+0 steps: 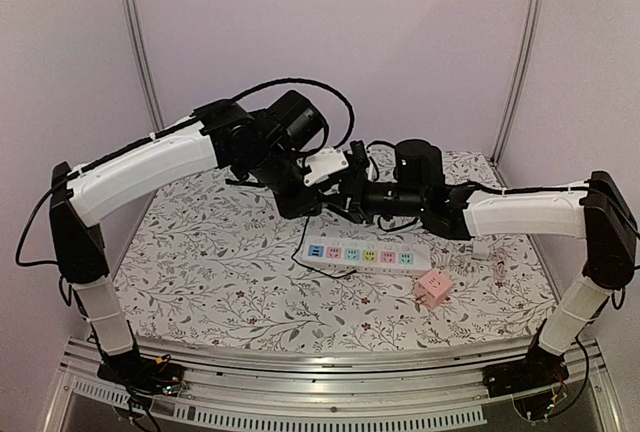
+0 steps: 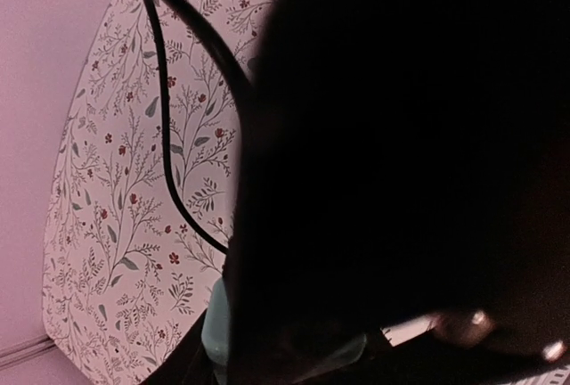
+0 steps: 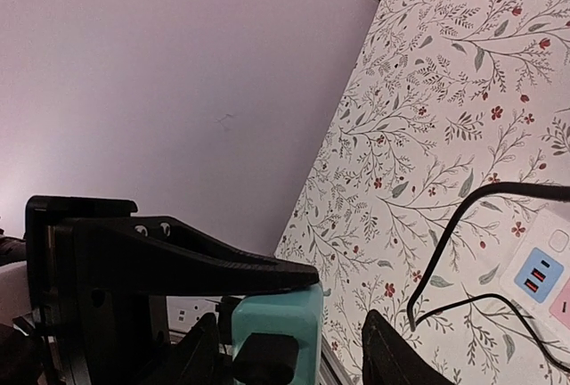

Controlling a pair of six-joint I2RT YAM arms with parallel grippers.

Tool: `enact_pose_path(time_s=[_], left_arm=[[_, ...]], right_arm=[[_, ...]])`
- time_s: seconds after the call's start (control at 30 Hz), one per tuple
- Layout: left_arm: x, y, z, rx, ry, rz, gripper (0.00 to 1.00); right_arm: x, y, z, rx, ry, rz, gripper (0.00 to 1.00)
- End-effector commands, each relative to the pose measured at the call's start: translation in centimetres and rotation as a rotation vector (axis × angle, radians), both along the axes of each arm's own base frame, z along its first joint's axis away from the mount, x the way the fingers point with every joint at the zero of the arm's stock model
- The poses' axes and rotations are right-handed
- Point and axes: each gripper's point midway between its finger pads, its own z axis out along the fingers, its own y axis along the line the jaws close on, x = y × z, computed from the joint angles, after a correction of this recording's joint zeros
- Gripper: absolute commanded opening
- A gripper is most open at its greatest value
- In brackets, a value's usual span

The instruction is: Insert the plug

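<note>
A teal plug (image 3: 272, 312) hangs in mid-air above the floral table. A black finger (image 3: 205, 265) of my left gripper (image 1: 343, 177) presses on its top, so that gripper looks shut on it. My right gripper (image 3: 289, 321) is open, its two fingers wide apart on either side of the plug. In the left wrist view only a strip of the teal plug (image 2: 214, 327) shows, because the right arm's dark body blocks the rest. The white power strip (image 1: 360, 254) with coloured sockets lies flat below both grippers, and its end shows in the right wrist view (image 3: 541, 274).
A pink cube adapter (image 1: 433, 288) lies right of the strip's near end. A black cable (image 3: 441, 251) curls over the cloth around the strip's left end. A small white item (image 1: 488, 250) lies at the right. Purple walls stand at the back and sides.
</note>
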Motion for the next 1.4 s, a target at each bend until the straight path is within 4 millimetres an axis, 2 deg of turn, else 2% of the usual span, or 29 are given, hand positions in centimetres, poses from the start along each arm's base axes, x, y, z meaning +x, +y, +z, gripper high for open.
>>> enact_pose_path(time_s=[0.0,0.1,0.3,0.33,0.4,0.43,0.47,0.53,0.6,0.7,0.8,0.9,1.0,1.03,1.07,1.13,1.2,1.27,1.37], left_arm=[[0.3,-1.4,1.0,-0.044,-0.028,-0.004,0.0],[0.5,-1.5,1.4,-0.054,-0.035,0.005,0.0],[0.9,-1.3,1.4,-0.05,-0.048,0.019,0.0],[0.9,-1.3,1.4,-0.051,-0.048,0.019,0.12],[0.9,-1.0,1.4,-0.045,-0.048,0.027,0.54],[0.9,-0.8,1.4,-0.038,-0.047,0.031,0.71],[0.9,-0.4,1.6,-0.036,-0.046,0.033,0.82],[0.8,0.4,2.4,-0.044,-0.037,0.04,0.93],[1.1,1.6,3.6,-0.063,-0.034,0.059,0.96],[2.4,4.0,5.4,-0.08,-0.062,0.113,0.99],[3.7,6.4,6.6,-0.093,-0.09,0.168,1.0],[4.5,8.3,7.4,-0.124,-0.09,0.209,0.99],[4.9,9.2,6.8,-0.139,-0.064,0.22,1.0],[5.0,9.3,6.3,-0.14,-0.053,0.217,1.0],[5.0,9.4,5.6,-0.137,-0.044,0.207,1.0],[4.9,9.3,3.6,-0.112,-0.021,0.169,1.0],[4.7,9.2,0.3,-0.064,0.016,0.133,0.99],[4.6,9.0,-2.6,-0.025,0.053,0.106,1.0],[3.8,8.2,-6.0,-0.007,0.132,0.048,0.98]], right_arm=[[-0.4,1.8,0.9,0.09,0.005,0.039,0.49],[-0.5,2.5,0.9,0.114,0.024,0.067,0.34],[-0.6,2.5,0.2,0.095,0.031,0.077,0.07],[-0.6,2.5,0.1,0.086,0.026,0.079,0.01],[-0.5,2.2,-0.2,0.055,0.015,0.078,0.0],[-0.4,1.9,-0.2,0.038,0.011,0.073,0.0],[-0.1,1.4,-0.6,0.011,0.006,0.065,0.0],[1.1,-0.4,-0.3,-0.039,-0.009,0.034,0.0],[3.0,-2.8,0.8,-0.102,-0.025,-0.017,0.0],[6.0,-7.3,4.9,-0.253,-0.154,-0.112,0.0],[9.4,-11.4,11.3,-0.319,-0.329,-0.204,0.0],[12.7,-16.1,18.3,-0.341,-0.49,-0.372,0.0],[14.4,-20.2,23.7,-0.376,-0.635,-0.549,0.0],[14.7,-20.9,24.5,-0.408,-0.679,-0.583,0.0],[14.9,-21.1,24.6,-0.434,-0.71,-0.594,0.0],[15.6,-20.6,22.9,-0.49,-0.744,-0.556,0.0],[16.3,-18.9,18.4,-0.532,-0.702,-0.44,0.0],[16.2,-17.1,14.1,-0.561,-0.656,-0.293,0.0],[15.8,-15.2,7.0,-0.621,-0.537,-0.108,0.0]])
